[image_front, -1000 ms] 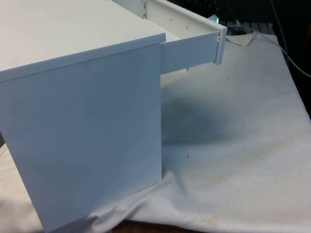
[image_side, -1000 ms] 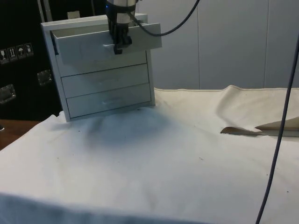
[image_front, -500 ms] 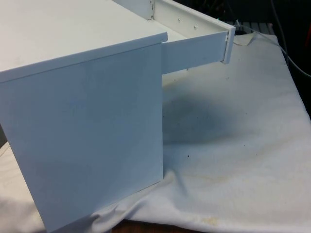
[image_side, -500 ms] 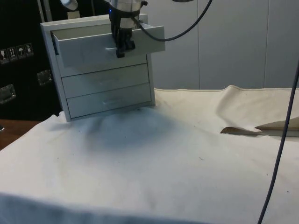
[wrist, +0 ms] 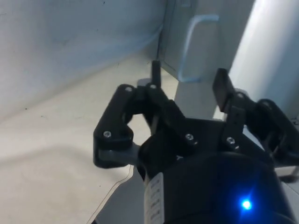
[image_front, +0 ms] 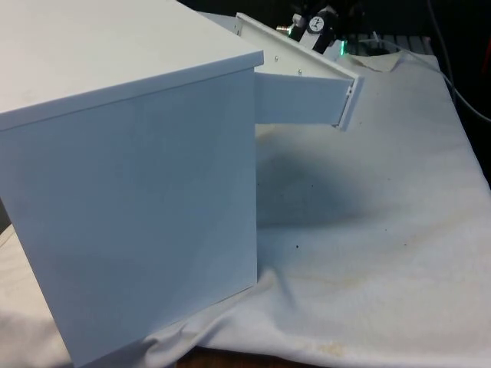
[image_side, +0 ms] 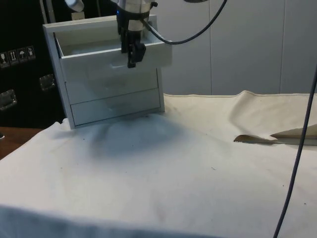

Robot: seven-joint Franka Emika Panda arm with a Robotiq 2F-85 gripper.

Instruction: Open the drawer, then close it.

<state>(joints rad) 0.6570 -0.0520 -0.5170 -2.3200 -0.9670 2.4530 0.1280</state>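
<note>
Top drawer (image_side: 116,55) of the white chest (image_front: 130,192) stands pulled out, front tilted downward. Gripper (image_side: 132,53) hangs at the drawer front, fingers (wrist: 223,88) spread, grasping nothing.

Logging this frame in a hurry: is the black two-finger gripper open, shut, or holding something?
Black two-finger gripper: open, holding nothing, just in front of the pulled-out white top drawer.
</note>
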